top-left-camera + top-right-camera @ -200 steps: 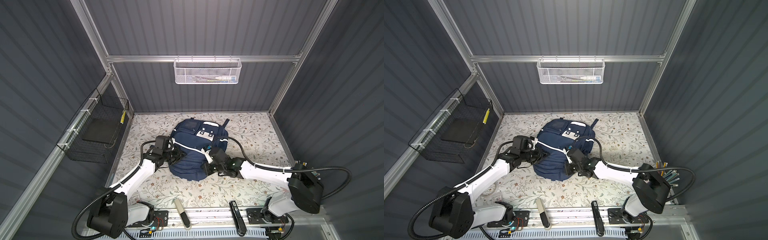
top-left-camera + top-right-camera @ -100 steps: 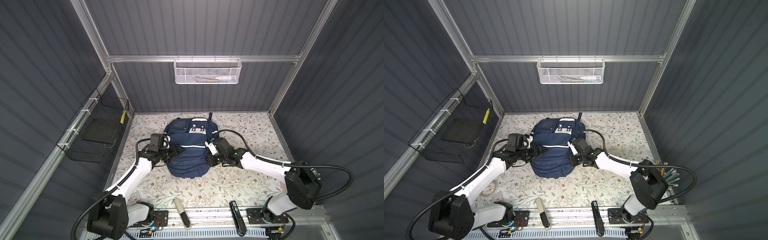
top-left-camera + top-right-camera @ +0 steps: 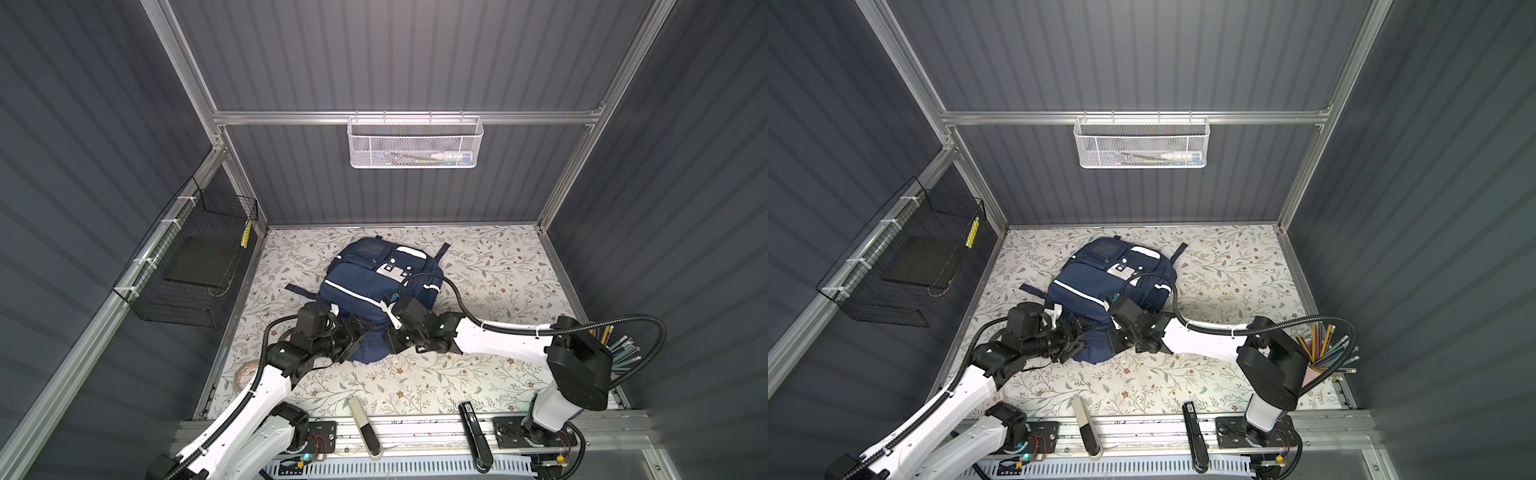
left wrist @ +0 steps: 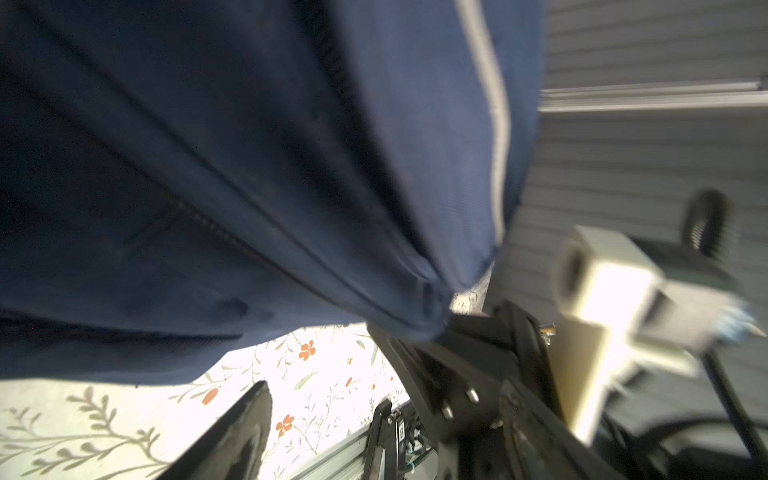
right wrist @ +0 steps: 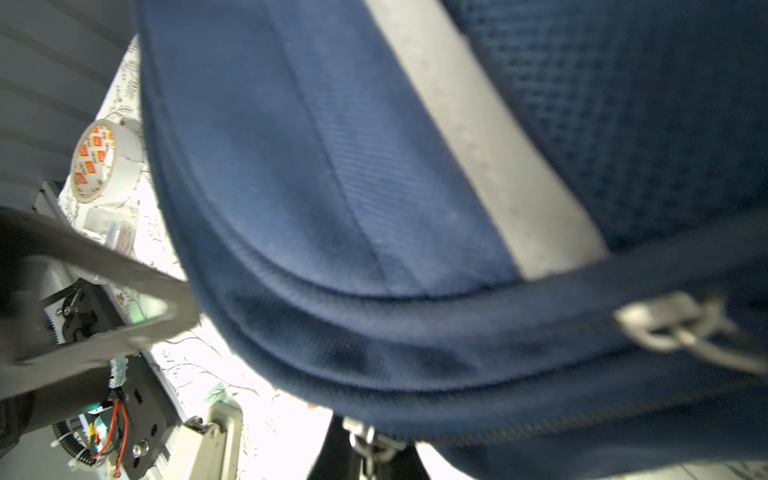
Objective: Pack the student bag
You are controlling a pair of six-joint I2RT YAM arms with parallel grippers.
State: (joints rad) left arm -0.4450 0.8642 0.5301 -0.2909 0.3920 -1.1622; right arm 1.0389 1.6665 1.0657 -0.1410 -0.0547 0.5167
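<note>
Bag position: I see the student bag (image 3: 374,286) (image 3: 1100,286), a large navy-blue fabric backpack. It lies midway between the left and right edges of the floral-patterned surface (image 3: 498,286) and reaches from close to the far edge to well past the middle.
Bag heading: its long axis runs from near edge to far edge, with the far end leaning slightly toward the right edge. The front face is up, and the end with the white patch (image 3: 392,270) points at the far edge.
Bag near end: the fabric is gathered to a point and raised where my right arm holds it. In the left wrist view floral cloth shows beneath the student bag (image 4: 249,166).
Bag looks: white stripes cross the front and one side, and the white patch carries two dark buttons. There is a flat zip pocket at the far end. Dark straps (image 3: 296,289) stick out toward the left edge and the far-right corner. Up close I see a mesh panel and a metal zip pull (image 5: 681,328).
Right gripper (image 3: 388,340) (image 3: 1111,336): jaws together, clamped on the bag's near-end edge beside a zip pull.
Left gripper (image 3: 359,332) (image 3: 1079,334): jaws apart at the bag's near-left end. I cannot tell whether they touch the fabric.
Writing: a roll of white tape (image 5: 104,162) by the left edge has repeated orange-red square labels on its core. The lettering is too small for me to read.
</note>
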